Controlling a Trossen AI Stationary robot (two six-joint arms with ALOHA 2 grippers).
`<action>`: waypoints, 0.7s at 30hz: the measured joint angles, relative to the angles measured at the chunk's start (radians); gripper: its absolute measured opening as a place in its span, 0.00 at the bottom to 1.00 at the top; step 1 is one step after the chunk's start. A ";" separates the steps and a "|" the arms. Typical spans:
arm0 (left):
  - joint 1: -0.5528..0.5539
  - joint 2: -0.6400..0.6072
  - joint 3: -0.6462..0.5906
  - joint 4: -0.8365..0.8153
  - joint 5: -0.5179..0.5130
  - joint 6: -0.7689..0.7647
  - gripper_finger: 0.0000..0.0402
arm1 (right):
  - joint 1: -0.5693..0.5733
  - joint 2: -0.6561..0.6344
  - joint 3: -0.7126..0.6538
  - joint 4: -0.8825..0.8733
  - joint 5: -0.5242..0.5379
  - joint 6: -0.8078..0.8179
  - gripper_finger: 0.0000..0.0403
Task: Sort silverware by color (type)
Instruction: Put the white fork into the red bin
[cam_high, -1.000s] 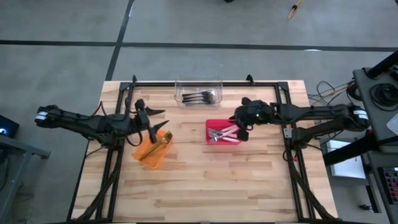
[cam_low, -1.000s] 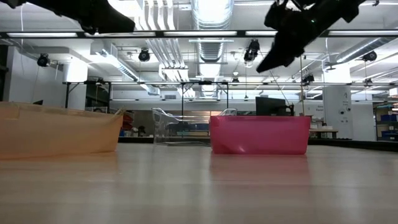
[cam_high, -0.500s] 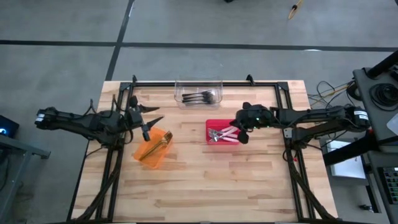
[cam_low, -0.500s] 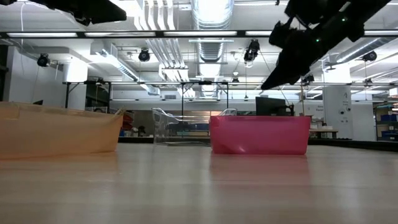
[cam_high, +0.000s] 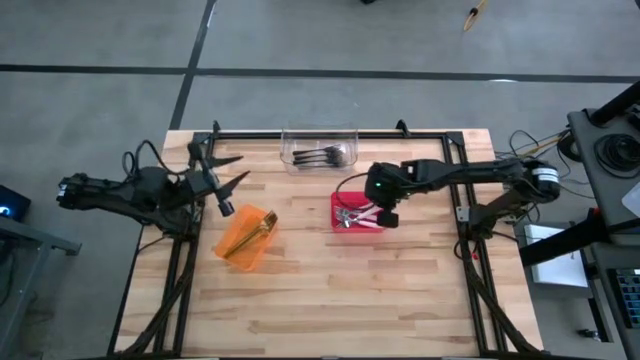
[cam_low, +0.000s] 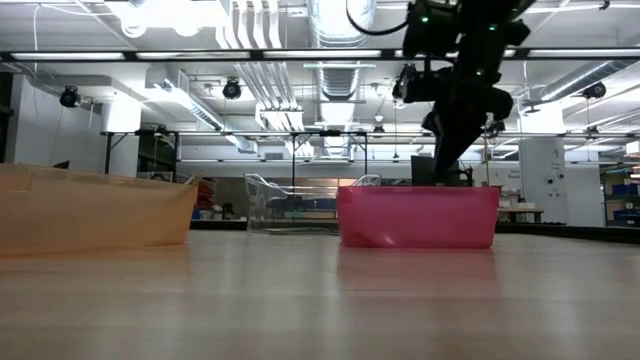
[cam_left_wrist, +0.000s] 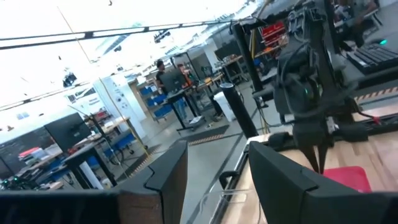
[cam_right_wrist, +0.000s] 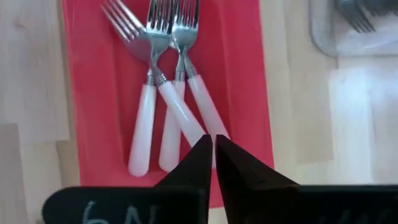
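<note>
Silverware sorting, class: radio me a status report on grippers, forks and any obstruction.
Left gripper open, off beside orange bin. Right gripper shut, empty, over red bin. Four white-handled forks in it. Nothing obstructing.

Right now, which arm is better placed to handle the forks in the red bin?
The right. Its gripper hangs directly over the red bin, jaws shut just above the white-handled forks. The left gripper is open, off beyond the orange bin.
</note>
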 joint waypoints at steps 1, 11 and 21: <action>0.000 -0.003 0.005 -0.003 0.000 0.002 0.38 | 0.001 0.022 0.026 -0.021 0.000 -0.008 0.05; 0.000 -0.024 0.012 -0.010 0.000 0.018 0.38 | 0.006 0.193 0.168 -0.109 -0.053 -0.103 0.27; 0.000 -0.029 0.011 -0.011 0.000 0.021 0.38 | 0.032 0.313 0.167 -0.109 -0.045 -0.138 0.30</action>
